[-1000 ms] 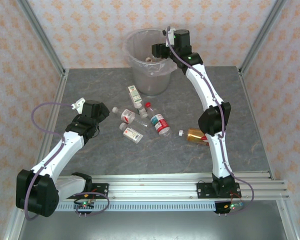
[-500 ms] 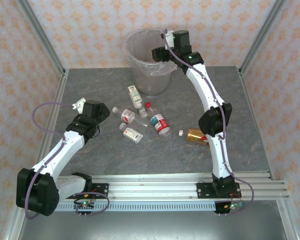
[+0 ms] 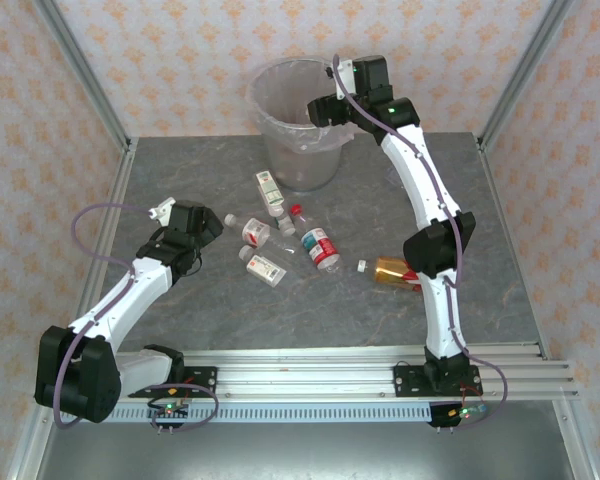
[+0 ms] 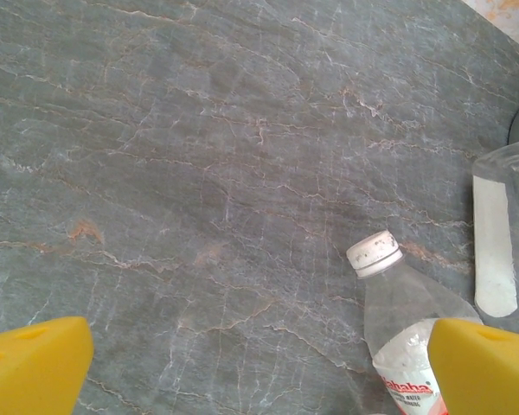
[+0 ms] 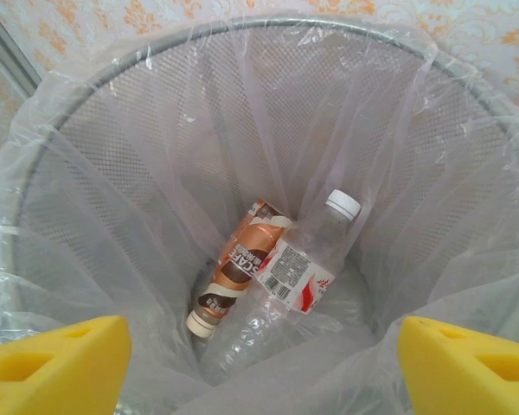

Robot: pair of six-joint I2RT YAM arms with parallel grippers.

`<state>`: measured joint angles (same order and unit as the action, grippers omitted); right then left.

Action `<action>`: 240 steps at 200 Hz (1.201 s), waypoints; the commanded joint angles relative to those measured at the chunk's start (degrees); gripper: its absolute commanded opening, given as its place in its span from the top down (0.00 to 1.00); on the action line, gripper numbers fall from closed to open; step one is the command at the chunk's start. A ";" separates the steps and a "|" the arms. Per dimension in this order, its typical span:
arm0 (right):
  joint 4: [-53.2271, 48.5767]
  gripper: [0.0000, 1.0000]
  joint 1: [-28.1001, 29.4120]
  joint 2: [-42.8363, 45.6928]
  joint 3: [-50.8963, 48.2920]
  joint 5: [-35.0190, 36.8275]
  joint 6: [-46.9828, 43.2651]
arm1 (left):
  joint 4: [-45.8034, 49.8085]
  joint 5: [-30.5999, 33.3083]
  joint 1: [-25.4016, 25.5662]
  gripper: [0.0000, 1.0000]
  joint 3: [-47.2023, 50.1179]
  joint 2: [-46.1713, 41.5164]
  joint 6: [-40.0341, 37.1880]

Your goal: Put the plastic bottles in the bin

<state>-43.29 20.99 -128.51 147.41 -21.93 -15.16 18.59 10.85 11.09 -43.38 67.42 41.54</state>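
Right wrist view: brown-labelled bottle (image 5: 240, 259) and red-and-white-labelled bottle (image 5: 304, 261) lie in bin (image 5: 78, 173). Right gripper (image 5: 259, 367), left gripper (image 4: 259, 363): released, empty. Several bottles (image 3: 320, 248) left on table (image 3: 480, 220).

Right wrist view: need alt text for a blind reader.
Looking down into a bag-lined bin: a brown bottle and a clear bottle with a white cap lie at the bottom. The right hand hovers above, open and empty, yellow fingertips at the lower corners.

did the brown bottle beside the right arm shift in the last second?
No. The brown bottle lies in the same spot on the table, at the same gap from the front rail.
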 commanded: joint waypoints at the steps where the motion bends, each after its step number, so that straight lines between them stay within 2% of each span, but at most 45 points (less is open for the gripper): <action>1: 0.36 0.16 0.29 3.76 0.78 1.47 0.84 | -1.01 0.04 -0.49 0.00 -0.86 0.35 -0.86; 50: 2.95 0.12 0.33 9.16 -5.08 2.40 0.77 | -1.88 -2.46 -0.52 0.00 -0.53 0.65 -2.54; 92: 4.38 0.00 0.32 16.08 -13.35 4.51 -1.41 | -3.03 -6.44 -0.51 0.00 -0.81 1.96 -4.01; 122: 4.05 0.01 0.28 20.85 -19.20 6.06 -1.13 | -3.55 -7.06 -0.47 0.00 -0.79 2.88 -3.19; 143: 8.83 0.01 0.31 26.85 -29.69 6.97 0.81 | -4.12 -8.64 -0.52 0.00 -0.83 3.48 -3.03; 169: 22.30 0.01 0.28 36.76 -48.98 8.42 5.06 | -5.00 -13.50 -0.39 0.00 -1.07 4.42 -3.05; 188: 28.80 0.01 0.36 42.50 -59.76 8.75 8.42 | -3.86 -14.37 0.25 0.00 -1.34 4.64 -1.64; 216: 33.95 0.01 0.36 48.80 -71.31 11.38 13.12 | 1.10 -13.84 1.92 0.00 -1.93 4.24 3.52; 240: 39.59 0.01 0.33 53.42 -80.61 14.79 16.39 | 3.40 -14.47 5.73 0.00 -1.06 3.34 9.95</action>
<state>-13.65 20.99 -80.01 73.30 -11.94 -4.29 17.41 -2.83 13.56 -43.51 71.79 44.01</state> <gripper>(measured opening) 0.992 0.999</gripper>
